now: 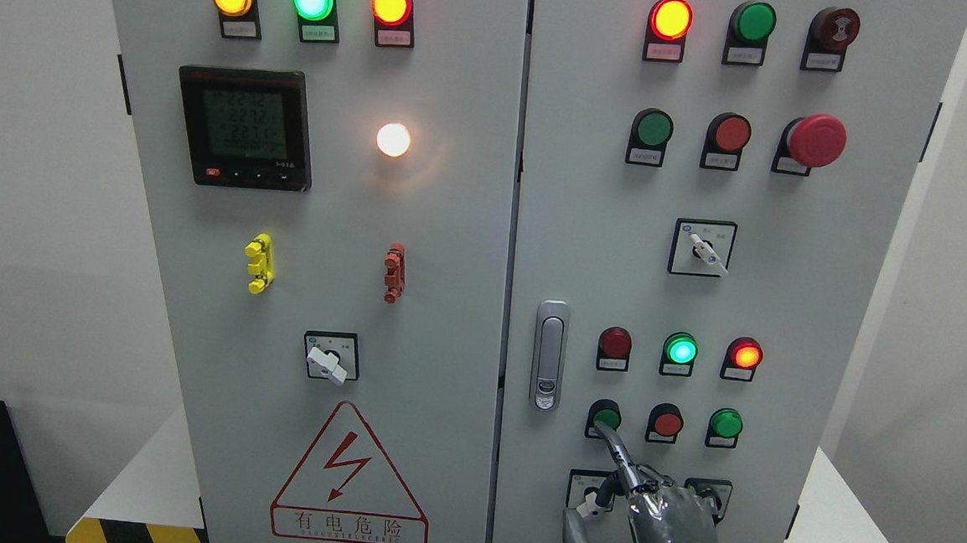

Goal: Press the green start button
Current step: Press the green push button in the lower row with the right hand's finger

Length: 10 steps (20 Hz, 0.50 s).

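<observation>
Where cabinet [485, 246] stands, white walls [26, 193].

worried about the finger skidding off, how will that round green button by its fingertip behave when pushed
The round green push button sits in a black collar fixed to the grey metal cabinet door, so it probably travels straight in. Its glossy cap looks slippery. The right hand presses with one extended finger, likely enough force.

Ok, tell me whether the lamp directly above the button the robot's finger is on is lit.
Off. The red lamp above the green button is dark, unlike the glowing green lamp beside it.
</observation>
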Each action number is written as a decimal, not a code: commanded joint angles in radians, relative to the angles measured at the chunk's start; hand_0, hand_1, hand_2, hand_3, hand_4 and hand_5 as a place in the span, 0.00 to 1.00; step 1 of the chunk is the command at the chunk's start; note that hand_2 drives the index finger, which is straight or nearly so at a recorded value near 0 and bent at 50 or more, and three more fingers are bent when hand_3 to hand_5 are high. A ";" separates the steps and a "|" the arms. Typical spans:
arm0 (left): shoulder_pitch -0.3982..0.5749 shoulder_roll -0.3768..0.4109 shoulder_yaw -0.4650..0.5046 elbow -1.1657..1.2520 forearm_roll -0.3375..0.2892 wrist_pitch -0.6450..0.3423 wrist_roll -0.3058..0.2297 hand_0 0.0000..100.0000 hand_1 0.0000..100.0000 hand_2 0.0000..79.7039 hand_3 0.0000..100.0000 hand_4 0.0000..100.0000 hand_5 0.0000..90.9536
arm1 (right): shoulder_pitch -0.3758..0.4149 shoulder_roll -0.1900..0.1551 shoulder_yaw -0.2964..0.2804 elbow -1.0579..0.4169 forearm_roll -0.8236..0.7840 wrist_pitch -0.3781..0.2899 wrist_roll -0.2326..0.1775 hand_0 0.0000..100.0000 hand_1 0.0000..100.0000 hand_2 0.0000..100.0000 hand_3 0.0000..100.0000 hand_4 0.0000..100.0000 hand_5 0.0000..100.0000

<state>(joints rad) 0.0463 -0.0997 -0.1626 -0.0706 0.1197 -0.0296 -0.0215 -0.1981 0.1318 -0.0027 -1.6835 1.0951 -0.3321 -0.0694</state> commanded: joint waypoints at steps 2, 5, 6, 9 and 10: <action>0.000 0.000 0.000 0.000 0.000 0.000 0.000 0.12 0.56 0.00 0.00 0.00 0.00 | -0.012 0.000 -0.033 0.033 0.000 -0.001 0.000 0.55 0.35 0.00 0.66 0.63 0.59; 0.000 0.000 0.000 0.000 0.000 0.000 0.000 0.12 0.56 0.00 0.00 0.00 0.00 | -0.015 0.000 -0.033 0.036 0.000 0.001 0.000 0.55 0.35 0.00 0.66 0.63 0.59; 0.000 0.000 0.000 0.000 0.000 0.000 0.000 0.12 0.56 0.00 0.00 0.00 0.00 | -0.017 0.000 -0.033 0.039 0.000 0.002 0.000 0.55 0.35 0.00 0.66 0.63 0.59; 0.000 0.000 0.000 0.000 0.000 0.000 0.000 0.12 0.56 0.00 0.00 0.00 0.00 | -0.027 0.000 -0.033 0.050 0.000 0.013 0.000 0.55 0.35 0.00 0.66 0.63 0.59; 0.000 0.000 0.000 0.000 0.000 0.000 0.000 0.12 0.56 0.00 0.00 0.00 0.00 | -0.030 0.000 -0.033 0.056 -0.001 0.013 0.000 0.55 0.35 0.00 0.66 0.63 0.59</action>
<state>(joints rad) 0.0463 -0.0997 -0.1626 -0.0706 0.1197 -0.0295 -0.0215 -0.2154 0.1319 -0.0217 -1.6587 1.0952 -0.3279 -0.0690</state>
